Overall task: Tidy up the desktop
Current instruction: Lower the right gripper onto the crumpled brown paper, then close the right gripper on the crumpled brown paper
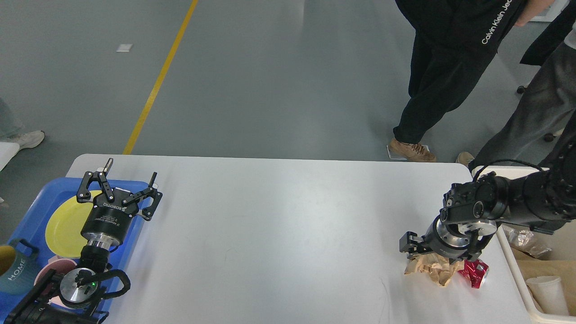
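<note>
White desktop (279, 234) — blue tray (31, 211), yellow plate (65, 222), red crushed can (473, 272).

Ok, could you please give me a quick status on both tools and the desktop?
Left tool open, empty, above blue tray. Right tool above crumpled brown paper, grip unclear. Desktop bare apart from blue tray, paper and red can.

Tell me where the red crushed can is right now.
In the head view the red can lies at the table's right end, beside crumpled brown paper, just under the right hand and near the bin.
</note>
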Controlling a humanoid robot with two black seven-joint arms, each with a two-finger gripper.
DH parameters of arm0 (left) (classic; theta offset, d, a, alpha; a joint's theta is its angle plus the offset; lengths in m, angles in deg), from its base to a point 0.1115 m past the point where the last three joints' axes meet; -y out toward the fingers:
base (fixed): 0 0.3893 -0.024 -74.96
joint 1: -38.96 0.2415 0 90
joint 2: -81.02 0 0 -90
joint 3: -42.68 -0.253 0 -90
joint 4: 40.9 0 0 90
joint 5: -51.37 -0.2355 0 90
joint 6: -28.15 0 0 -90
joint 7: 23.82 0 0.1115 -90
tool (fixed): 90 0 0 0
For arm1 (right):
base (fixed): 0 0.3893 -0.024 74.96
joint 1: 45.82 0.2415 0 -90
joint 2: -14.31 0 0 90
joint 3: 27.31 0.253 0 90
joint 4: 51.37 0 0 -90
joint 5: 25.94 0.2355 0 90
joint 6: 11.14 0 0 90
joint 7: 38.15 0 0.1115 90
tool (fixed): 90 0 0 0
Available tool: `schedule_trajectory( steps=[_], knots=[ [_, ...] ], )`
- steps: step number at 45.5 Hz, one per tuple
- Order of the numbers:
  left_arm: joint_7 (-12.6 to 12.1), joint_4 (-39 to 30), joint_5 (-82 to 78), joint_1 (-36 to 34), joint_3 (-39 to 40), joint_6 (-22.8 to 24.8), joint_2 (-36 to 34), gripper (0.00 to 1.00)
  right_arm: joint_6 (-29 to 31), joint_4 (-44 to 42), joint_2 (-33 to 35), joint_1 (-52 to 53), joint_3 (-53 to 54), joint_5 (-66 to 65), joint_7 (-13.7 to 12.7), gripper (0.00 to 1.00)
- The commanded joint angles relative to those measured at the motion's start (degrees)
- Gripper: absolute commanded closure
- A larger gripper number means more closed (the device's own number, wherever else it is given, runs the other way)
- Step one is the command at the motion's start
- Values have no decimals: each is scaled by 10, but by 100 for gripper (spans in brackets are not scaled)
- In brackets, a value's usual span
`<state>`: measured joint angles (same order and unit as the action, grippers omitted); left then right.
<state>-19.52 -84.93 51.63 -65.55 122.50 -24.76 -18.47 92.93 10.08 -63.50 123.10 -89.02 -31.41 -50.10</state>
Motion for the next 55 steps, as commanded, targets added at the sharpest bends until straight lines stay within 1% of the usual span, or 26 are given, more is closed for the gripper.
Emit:
schedule_trajectory(
  steps=[1, 9, 12, 13, 16, 18, 20, 22, 25, 26, 33, 39, 55],
  knots=[
    [0, 0, 0, 0, 0, 0, -1, 3, -24, -38, -15, -39, 1, 6, 0, 2],
    [0, 0, 0, 0, 0, 0, 0, 3, -67, -63, -19, -73, 1, 19, 1, 4],
    [0, 0, 0, 0, 1, 0, 0, 3, -84, -64, -28, -84, 2, 19, 1, 7],
    [0, 0, 0, 0, 0, 0, -1, 3, -88, -64, -31, -86, 2, 19, 1, 10],
    [0, 0, 0, 0, 0, 0, 0, 3, -91, -64, -40, -89, 2, 19, 1, 25],
    [0, 0, 0, 0, 1, 0, 0, 3, -91, -63, -42, -89, 2, 19, 1, 40],
    [0, 0, 0, 0, 1, 0, -1, 3, -88, -59, -43, -88, 3, 20, 1, 58],
    [0, 0, 0, 0, 1, 0, 0, 3, -87, -58, -43, -88, 4, 20, 2, 75],
    [0, 0, 0, 0, 1, 0, 0, 3, -86, -56, -43, -86, 7, 21, 2, 96],
    [0, 0, 0, 0, 1, 0, 0, 3, -86, -56, -43, -85, 7, 21, 3, 100],
    [0, 0, 0, 0, 1, 0, 0, 3, -91, -52, -43, -82, 7, 25, 2, 100],
    [0, 0, 0, 0, 1, 0, -1, 4, -82, -49, -39, -72, 8, 49, 2, 100],
    [0, 0, 0, 0, 1, 0, 0, 3, -81, -32, -37, -61, 8, 53, 2, 100]
  ],
)
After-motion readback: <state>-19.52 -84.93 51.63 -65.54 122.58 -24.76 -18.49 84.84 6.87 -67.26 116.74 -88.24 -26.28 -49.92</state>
